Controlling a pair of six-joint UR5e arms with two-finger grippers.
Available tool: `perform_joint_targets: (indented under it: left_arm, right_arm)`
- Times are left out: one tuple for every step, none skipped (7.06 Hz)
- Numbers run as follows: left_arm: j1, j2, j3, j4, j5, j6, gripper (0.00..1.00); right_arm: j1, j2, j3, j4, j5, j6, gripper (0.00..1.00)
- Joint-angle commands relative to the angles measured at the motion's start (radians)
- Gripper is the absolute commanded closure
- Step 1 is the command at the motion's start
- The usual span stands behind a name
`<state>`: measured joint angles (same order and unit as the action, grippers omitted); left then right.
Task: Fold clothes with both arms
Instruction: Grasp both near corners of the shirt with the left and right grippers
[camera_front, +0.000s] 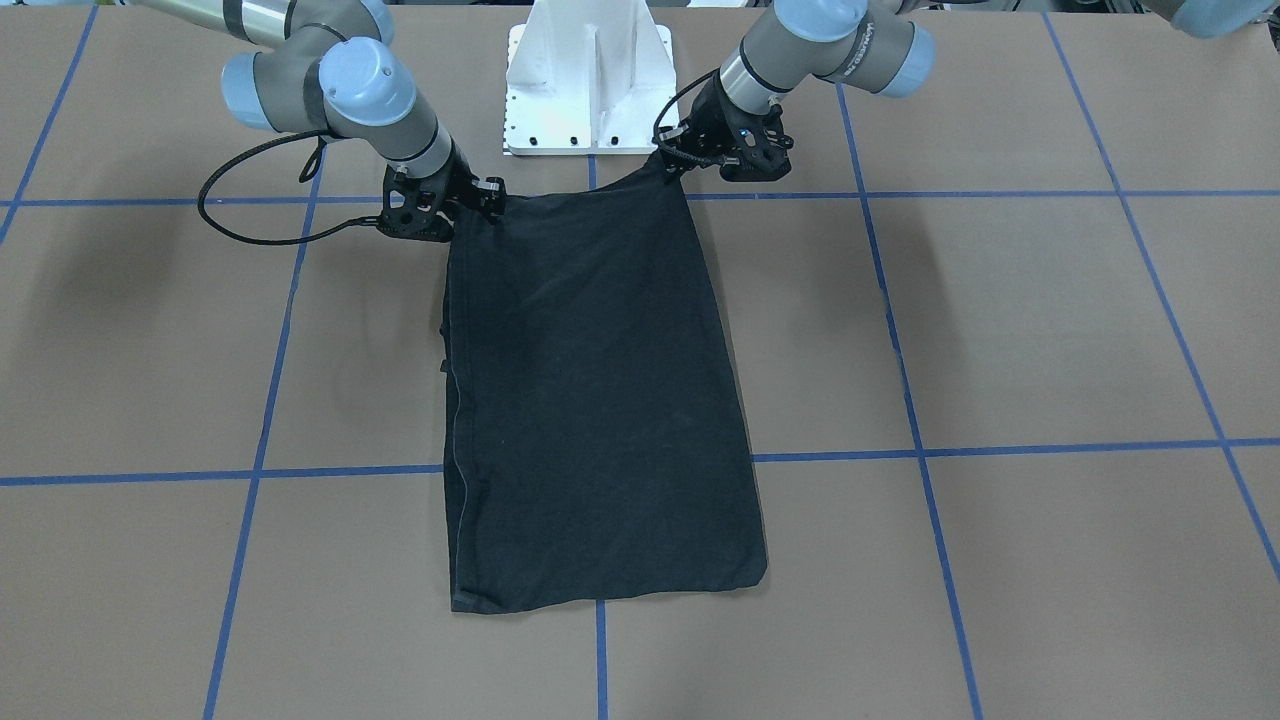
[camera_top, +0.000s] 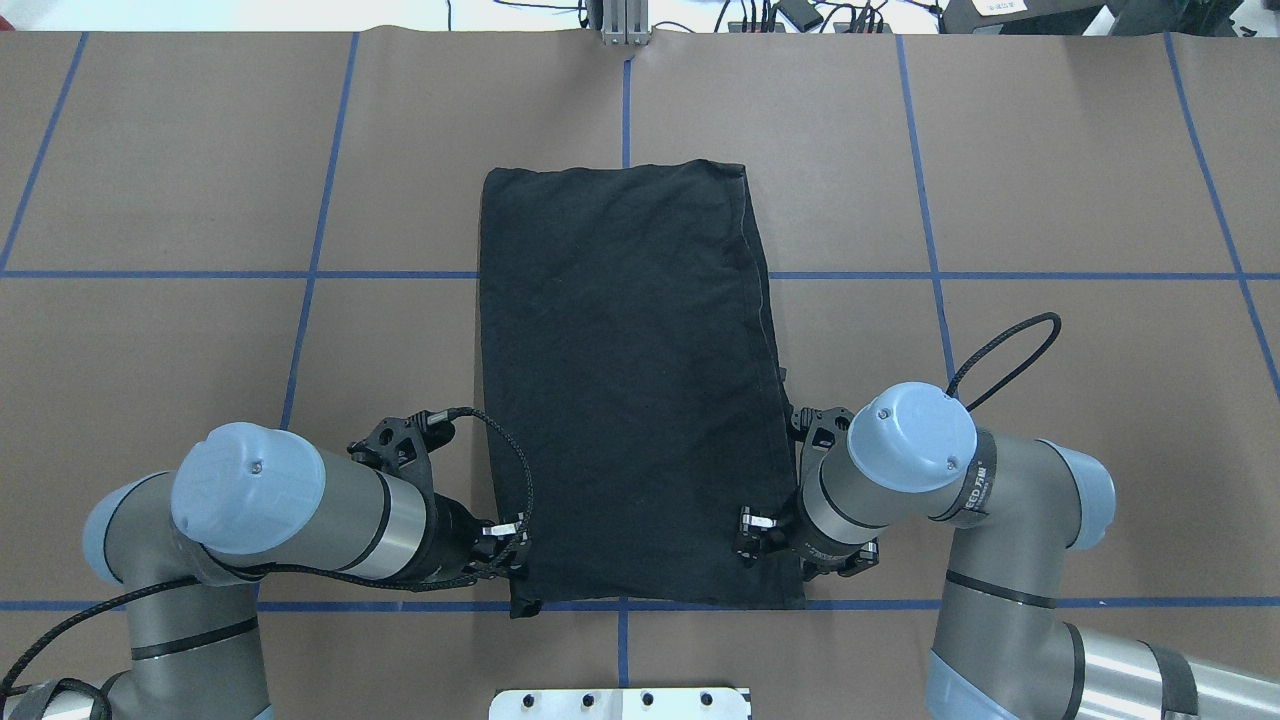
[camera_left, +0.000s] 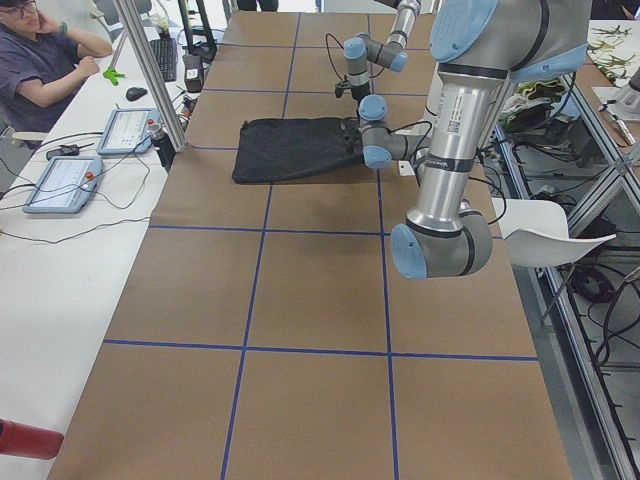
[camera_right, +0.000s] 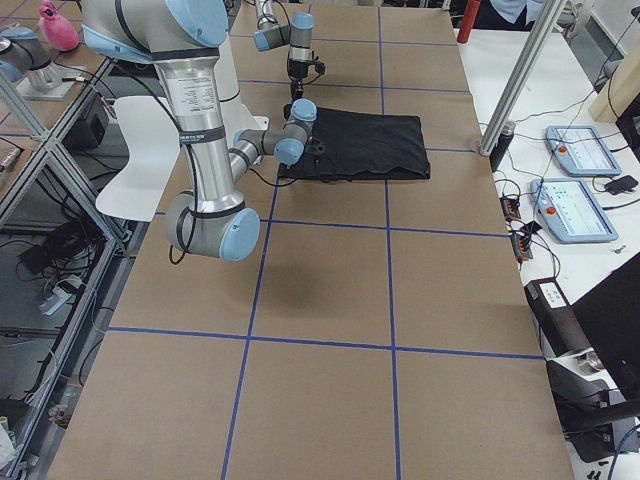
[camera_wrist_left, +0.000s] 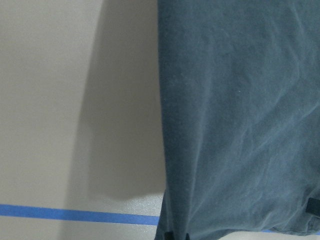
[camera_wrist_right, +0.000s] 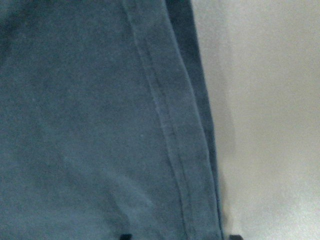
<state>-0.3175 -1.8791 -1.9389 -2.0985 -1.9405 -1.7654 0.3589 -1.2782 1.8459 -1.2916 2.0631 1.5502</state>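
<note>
Overhead view: T-shirt (camera_top: 630, 380) lies mid-tabletop (camera_top: 1050, 180), folded to a long rectangle, plain black side up. Long axis runs straight away from the robot. Near short end sits on a blue tape line (camera_top: 420, 606) just ahead of the white pedestal (camera_top: 620, 703); far short end is well out toward the far edge. A stitched hem runs down the long side on the robot's right, and the left long side is a smooth fold. Light creases, otherwise flat.

Front-facing view adds what overhead hides: the near corner by the left gripper (camera_front: 672, 158) sits raised a bit, so the near edge looks slanted there. Right gripper (camera_front: 492, 200) is at the other near corner.

Wrist cams give gripper states. Left cam: two fingertips (camera_wrist_left: 167, 235) close together right at the shirt corner, i.e. pinching it. Right cam: tips spread wide, hemmed edge between them, cloth lying flat.

Only the side views show a person (camera_left: 40, 60) seated beside the tabletop w/ two touch pendants (camera_left: 62, 182).
</note>
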Motion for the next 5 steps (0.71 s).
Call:
perform_joint_targets:
  left_arm:
    - [-0.002, 0.0, -0.002, 0.0, 0.0, -0.002, 1.0]
    - [0.0, 0.0, -0.002, 0.0, 0.0, -0.002, 1.0]
    - [0.0, 0.0, -0.002, 0.0, 0.0, -0.002, 1.0]
    - [0.0, 0.0, -0.002, 0.0, 0.0, -0.002, 1.0]
    - [0.0, 0.0, -0.002, 0.0, 0.0, -0.002, 1.0]
  right_arm:
    - [-0.014, -0.004, 0.001, 0.0, -0.001, 0.001, 0.22]
    - [-0.018, -0.004, 0.001, 0.0, -0.001, 0.001, 0.23]
    - [-0.024, -0.004, -0.001, 0.0, -0.001, 0.001, 0.24]
    - [-0.025, -0.003, -0.001, -0.002, 0.0, 0.001, 0.33]
    - [-0.025, -0.003, -0.001, 0.0, 0.0, 0.001, 0.47]
